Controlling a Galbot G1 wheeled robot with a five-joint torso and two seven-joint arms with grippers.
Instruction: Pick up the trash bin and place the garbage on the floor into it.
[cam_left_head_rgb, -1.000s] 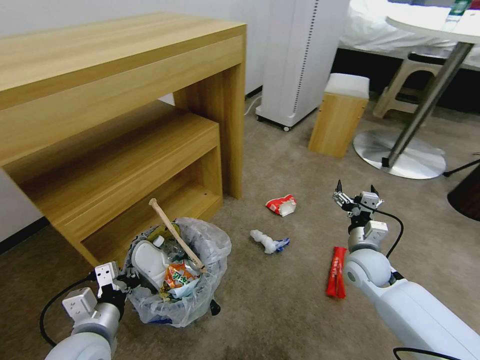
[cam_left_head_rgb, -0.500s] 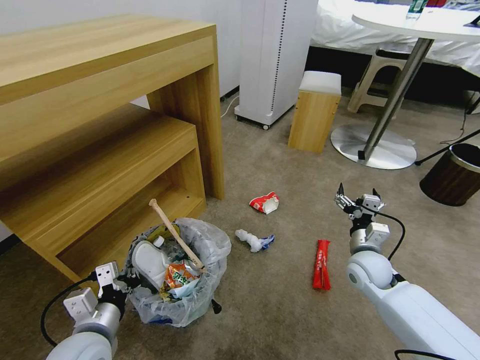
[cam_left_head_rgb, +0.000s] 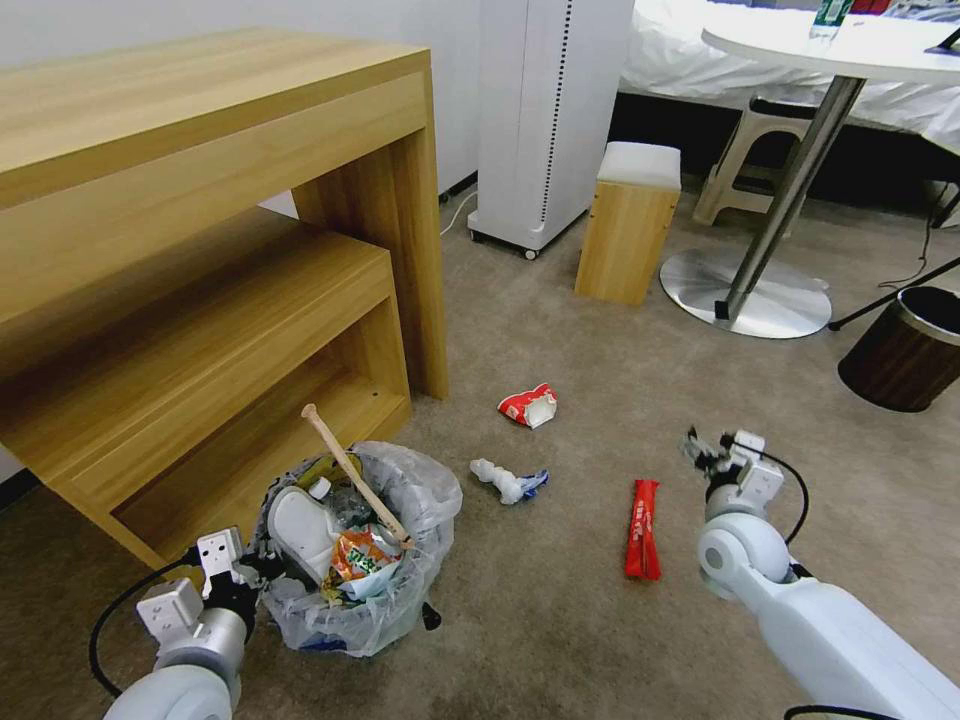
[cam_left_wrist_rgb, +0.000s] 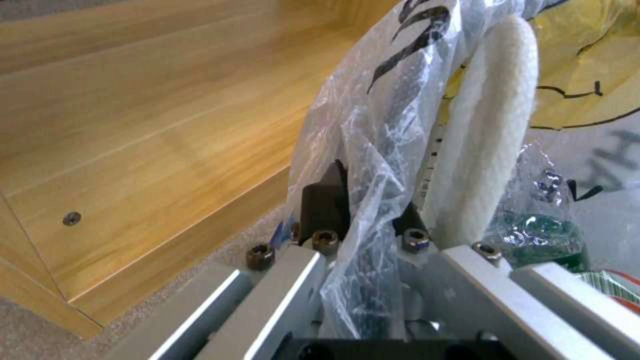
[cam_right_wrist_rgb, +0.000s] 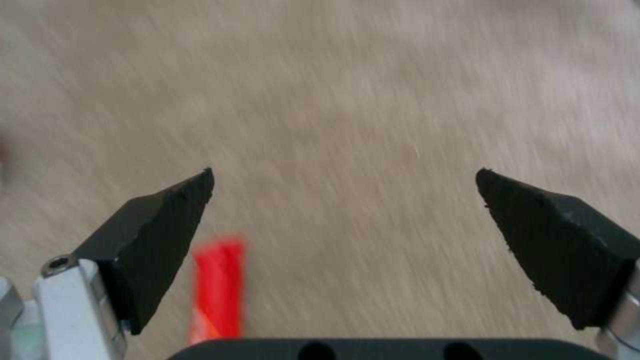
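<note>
My left gripper (cam_left_head_rgb: 243, 578) was clamped on the bagged rim of the trash bin (cam_left_head_rgb: 352, 545), which stood on the carpet beside the wooden bench (cam_left_head_rgb: 200, 330), stuffed high. My right gripper (cam_left_head_rgb: 716, 452) hung spread wide just right of the long red wrapper (cam_left_head_rgb: 642, 514). I judged it best to centre over the wrapper and pinch across its narrow width.

My left gripper (cam_left_wrist_rgb: 363, 220) pinches the bag, which covers the bin's (cam_left_head_rgb: 330, 632) rim and walls. The red wrapper (cam_right_wrist_rgb: 217, 290) is blurred beneath my right gripper (cam_right_wrist_rgb: 347, 200), its lower end cut off at the frame's bottom.
</note>
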